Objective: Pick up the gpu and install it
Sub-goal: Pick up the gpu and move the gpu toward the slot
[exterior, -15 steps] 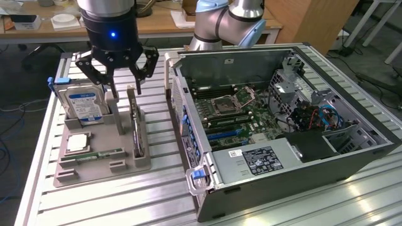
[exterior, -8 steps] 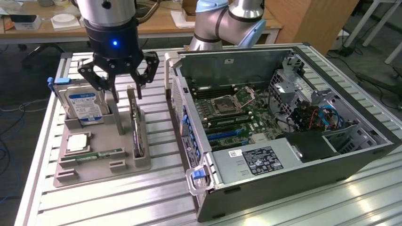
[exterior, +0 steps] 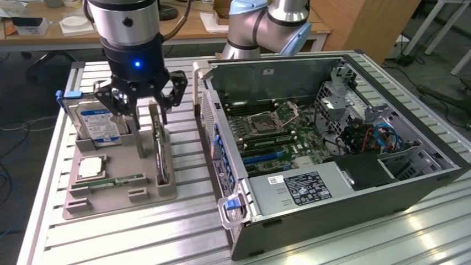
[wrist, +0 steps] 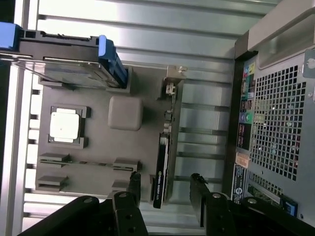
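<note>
My end effector (exterior: 143,107) hangs released, jaws spread wide, grasping nothing. The gpu (exterior: 159,154) stands on edge in a slot of the grey tray (exterior: 118,199) just below me, lined up under the gap between my fingers (wrist: 134,182).

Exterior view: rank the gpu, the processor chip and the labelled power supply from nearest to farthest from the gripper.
1. gpu: on edge in the grey holder, directly below the open gripper.
2. processor chip: flat in the same holder, toward the exterior view's left.
3. power supply: inside the open computer case, on the exterior view's right.
</note>
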### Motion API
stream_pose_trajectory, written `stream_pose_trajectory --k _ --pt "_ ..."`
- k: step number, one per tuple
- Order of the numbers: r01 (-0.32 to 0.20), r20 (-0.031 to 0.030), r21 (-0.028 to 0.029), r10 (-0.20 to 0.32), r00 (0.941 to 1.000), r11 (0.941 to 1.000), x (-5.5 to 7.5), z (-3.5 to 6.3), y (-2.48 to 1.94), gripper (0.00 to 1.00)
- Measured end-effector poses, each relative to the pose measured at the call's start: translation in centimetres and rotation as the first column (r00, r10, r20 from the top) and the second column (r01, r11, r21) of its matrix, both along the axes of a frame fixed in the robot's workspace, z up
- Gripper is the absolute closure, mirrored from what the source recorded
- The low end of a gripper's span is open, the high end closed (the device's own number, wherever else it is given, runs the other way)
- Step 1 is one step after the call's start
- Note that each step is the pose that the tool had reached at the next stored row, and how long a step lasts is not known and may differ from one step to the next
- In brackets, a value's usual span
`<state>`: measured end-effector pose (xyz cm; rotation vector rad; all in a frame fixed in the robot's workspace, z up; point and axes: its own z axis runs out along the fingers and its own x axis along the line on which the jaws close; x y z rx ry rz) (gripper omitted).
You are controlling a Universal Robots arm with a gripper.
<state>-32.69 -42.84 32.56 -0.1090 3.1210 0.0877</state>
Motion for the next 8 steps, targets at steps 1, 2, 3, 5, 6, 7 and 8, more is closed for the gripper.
stream_pose_trajectory --k 1,2,3,5,6,7,8 --pt "0.000 0.0000 0.0000 0.000 1.0000 1.0000 0.0 -0.18 0.00 0.47" --pt "0.000 0.0000 0.0000 0.000 1.0000 1.0000 0.0 -0.36 0.00 0.47" --pt "0.000 0.0000 0.0000 0.000 1.0000 1.0000 0.0 -0.54 -0.01 0.47" --pt "-0.001 -0.0001 -0.0002 0.001 1.0000 1.0000 0.0 -0.90 0.11 0.47" --pt "-0.001 -0.0001 -0.0001 0.001 1.0000 1.0000 0.0 -1.09 0.24 0.47" --pt "0.000 0.0000 0.0000 0.000 1.0000 1.0000 0.0 -1.28 0.33 0.47" --pt "0.000 0.0000 0.0002 0.000 1.0000 1.0000 0.0 -1.45 0.43 0.47"
